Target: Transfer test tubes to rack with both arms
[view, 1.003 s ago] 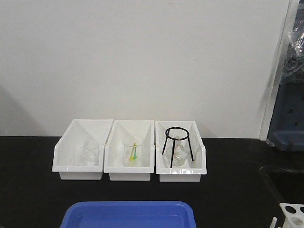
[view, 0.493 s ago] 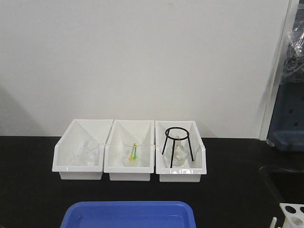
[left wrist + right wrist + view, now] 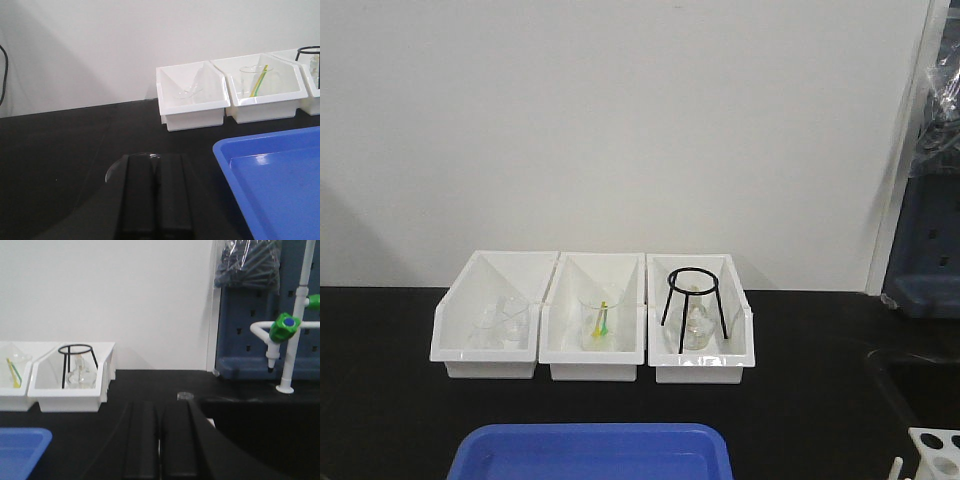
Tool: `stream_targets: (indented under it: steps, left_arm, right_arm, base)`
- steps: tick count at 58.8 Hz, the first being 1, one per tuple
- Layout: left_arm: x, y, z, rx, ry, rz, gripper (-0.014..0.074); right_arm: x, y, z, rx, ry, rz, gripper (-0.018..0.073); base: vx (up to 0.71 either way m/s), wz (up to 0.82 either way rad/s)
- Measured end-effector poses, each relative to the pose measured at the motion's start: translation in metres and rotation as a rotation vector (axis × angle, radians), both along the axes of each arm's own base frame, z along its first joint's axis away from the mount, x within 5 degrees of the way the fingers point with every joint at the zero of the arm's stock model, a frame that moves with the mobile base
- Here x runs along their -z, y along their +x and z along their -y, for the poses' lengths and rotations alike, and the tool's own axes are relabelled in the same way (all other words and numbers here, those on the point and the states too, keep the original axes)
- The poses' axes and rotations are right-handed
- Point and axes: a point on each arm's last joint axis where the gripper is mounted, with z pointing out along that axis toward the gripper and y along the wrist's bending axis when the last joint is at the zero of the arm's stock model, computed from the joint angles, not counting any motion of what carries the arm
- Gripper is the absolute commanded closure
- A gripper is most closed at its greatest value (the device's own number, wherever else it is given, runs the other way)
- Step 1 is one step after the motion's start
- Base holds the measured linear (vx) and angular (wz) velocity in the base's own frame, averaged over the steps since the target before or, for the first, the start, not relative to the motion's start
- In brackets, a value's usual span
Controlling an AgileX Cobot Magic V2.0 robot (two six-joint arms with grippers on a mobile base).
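Three white bins, black bench, white wall

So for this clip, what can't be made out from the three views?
- Rack: front view, cut off at the bottom right corner; whether its holes hold tubes can't be told.
- Test tubes: none clearly identifiable in any view.
- Blue tray: empty where seen, but its near part is cut off in all three views.
- Left gripper and right gripper: fingers together, tips in view but blurred; anything pinched between them can't be told.
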Motion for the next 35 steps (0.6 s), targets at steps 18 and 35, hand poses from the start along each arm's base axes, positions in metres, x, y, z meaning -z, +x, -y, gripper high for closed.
stream_targets:
  steps: [18, 35]
  left_arm:
    - [0.0, 0.0, 0.0, 0.0, 0.0, -0.001, 0.0602]
    - [0.0, 0.0, 0.0, 0.0, 0.0, -0.001, 0.0602]
  right_arm:
    - [0.04, -0.008, 0.0, 0.003, -0.02, -0.075, 0.0571]
    - [0.041, -0.008, 0.0, 0.001, -0.019, -0.086, 0.0571]
  base:
    - [0.0, 0.0]
    - [0.0, 0.0]
